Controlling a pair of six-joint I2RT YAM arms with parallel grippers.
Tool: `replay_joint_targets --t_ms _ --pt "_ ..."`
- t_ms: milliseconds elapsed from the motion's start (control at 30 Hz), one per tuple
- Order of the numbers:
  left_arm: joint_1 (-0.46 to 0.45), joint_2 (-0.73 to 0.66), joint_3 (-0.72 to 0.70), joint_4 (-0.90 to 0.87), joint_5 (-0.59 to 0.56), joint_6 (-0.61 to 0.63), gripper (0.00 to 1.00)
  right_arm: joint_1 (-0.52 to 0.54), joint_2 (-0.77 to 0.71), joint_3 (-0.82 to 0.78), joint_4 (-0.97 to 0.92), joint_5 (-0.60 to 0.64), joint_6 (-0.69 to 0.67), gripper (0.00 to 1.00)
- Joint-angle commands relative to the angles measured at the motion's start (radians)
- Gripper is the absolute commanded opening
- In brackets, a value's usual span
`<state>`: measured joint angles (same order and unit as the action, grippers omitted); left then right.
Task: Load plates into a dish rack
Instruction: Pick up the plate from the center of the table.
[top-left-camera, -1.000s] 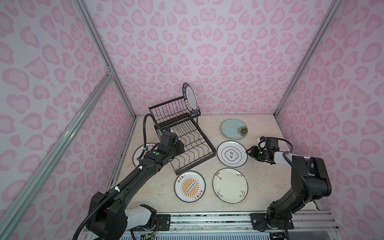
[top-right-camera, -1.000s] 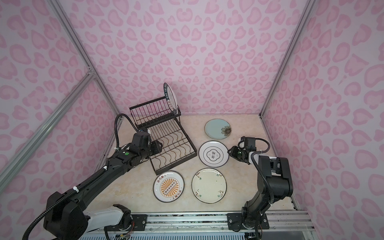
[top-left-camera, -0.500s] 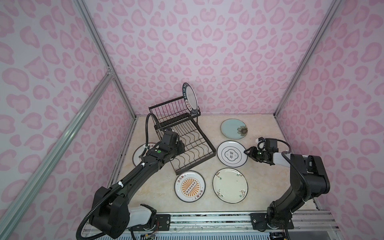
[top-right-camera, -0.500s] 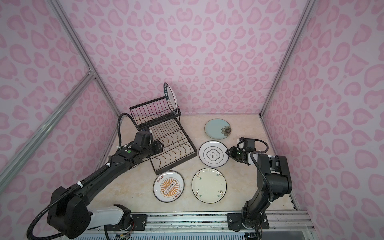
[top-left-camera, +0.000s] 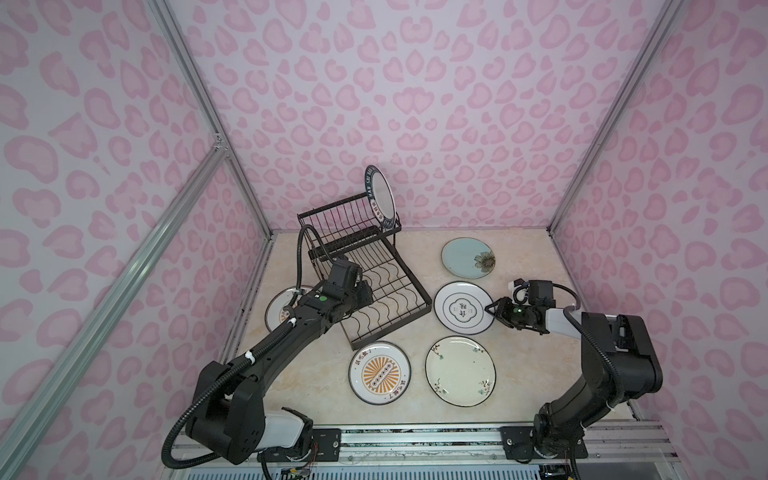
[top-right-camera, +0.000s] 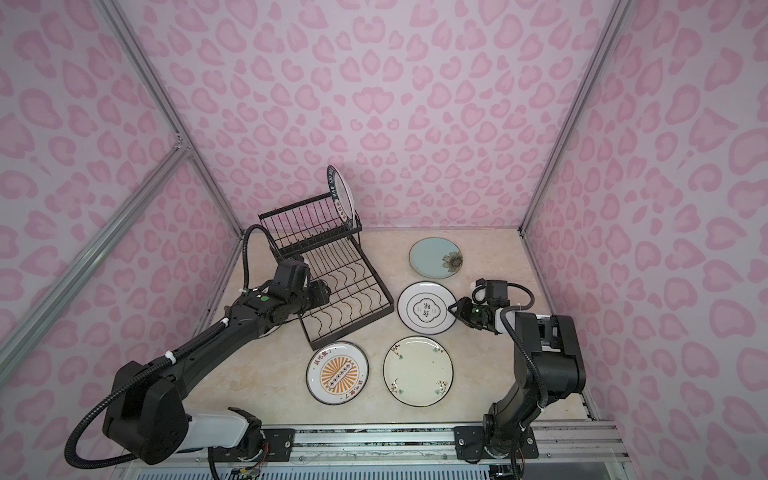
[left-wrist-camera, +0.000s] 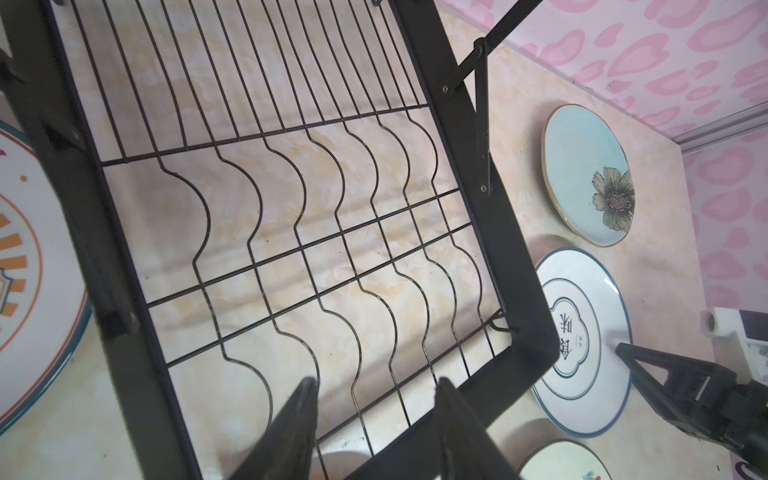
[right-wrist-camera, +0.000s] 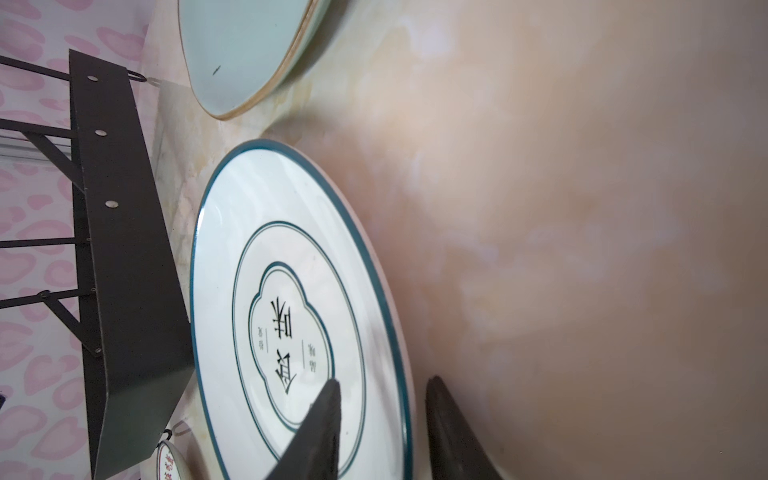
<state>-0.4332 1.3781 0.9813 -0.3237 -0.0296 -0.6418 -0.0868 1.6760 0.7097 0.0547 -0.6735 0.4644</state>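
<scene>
We are straddling, right gripper (right-wrist-camera: 382, 384) spread, the rim of the round white quatrefoil ceramic plate (top-left-camera: 462, 308), flat beside the black wire dish rack (top-left-camera: 391, 327), risking a shallow, slipping pinch.

Black rack (left-wrist-camera: 503, 241); orange sunburst plate (top-left-camera: 379, 372); blue-green flower plate (top-left-camera: 468, 257).

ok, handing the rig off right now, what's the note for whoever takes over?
Left gripper: open, empty, over the rack's lower tray.
Right gripper: open, jaws astride the rim of the emblem plate, which lies flat on the table.
Done: navy-rim plate stands in the upper tier.
Left: five plates on the table: emblem, blue-green, floral, sunburst, second sunburst beside the rack, partly hidden.
</scene>
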Motion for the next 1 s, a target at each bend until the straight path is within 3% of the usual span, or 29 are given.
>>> replay_joint_targets --t_ms 0,633,967 --pt "-0.004 0.009 0.007 0.021 0.009 0.002 0.48 0.009 0.005 -0.006 -0.027 -0.009 0.009 0.36" --pt "-0.006 -0.002 -0.020 0.016 -0.011 0.001 0.48 0.010 0.059 -0.005 0.029 -0.018 0.023 0.31" --pt "-0.006 -0.010 -0.017 0.010 -0.008 0.007 0.48 -0.004 0.063 -0.008 0.030 -0.019 0.020 0.14"
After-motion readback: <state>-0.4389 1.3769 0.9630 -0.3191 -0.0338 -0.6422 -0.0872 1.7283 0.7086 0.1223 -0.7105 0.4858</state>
